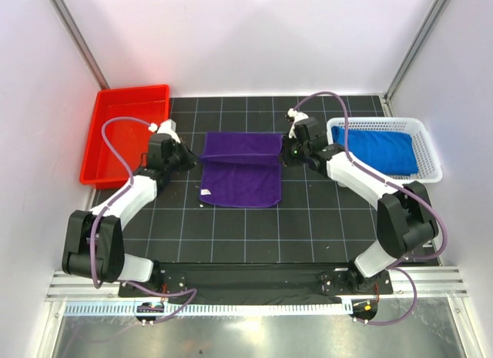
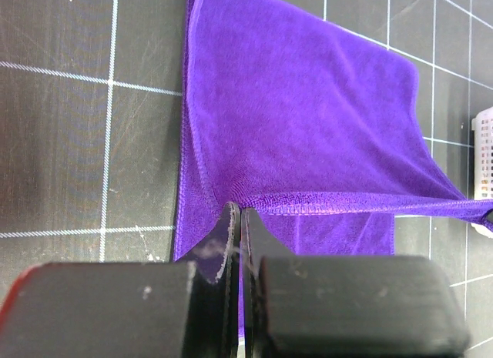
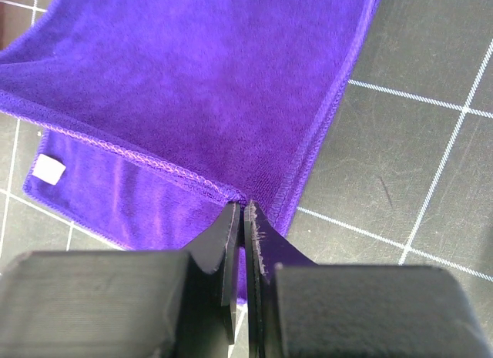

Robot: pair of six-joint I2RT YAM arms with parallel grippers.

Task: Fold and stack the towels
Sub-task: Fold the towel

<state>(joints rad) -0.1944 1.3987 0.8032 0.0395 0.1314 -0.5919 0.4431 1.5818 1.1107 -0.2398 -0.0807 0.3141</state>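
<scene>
A deep purple towel (image 1: pixel 240 173) lies on the black grid mat between the two arms, with one edge doubled over so a hemmed upper layer (image 2: pixel 308 112) lies across the lower one. My left gripper (image 2: pixel 237 212) is shut on the left corner of that upper layer, seen from above at the towel's left edge (image 1: pixel 192 159). At the opposite side my right gripper (image 3: pixel 243 208) is shut on the other corner (image 1: pixel 283 152), and the purple cloth (image 3: pixel 192 81) stretches away from its jaws. A royal blue towel (image 1: pixel 381 148) lies folded flat in the basket at the right.
A white mesh basket (image 1: pixel 431 173) stands at the right edge of the mat. A red plastic tray (image 1: pixel 100 154) stands at the far left with nothing showing inside. White walls close in the back and both sides.
</scene>
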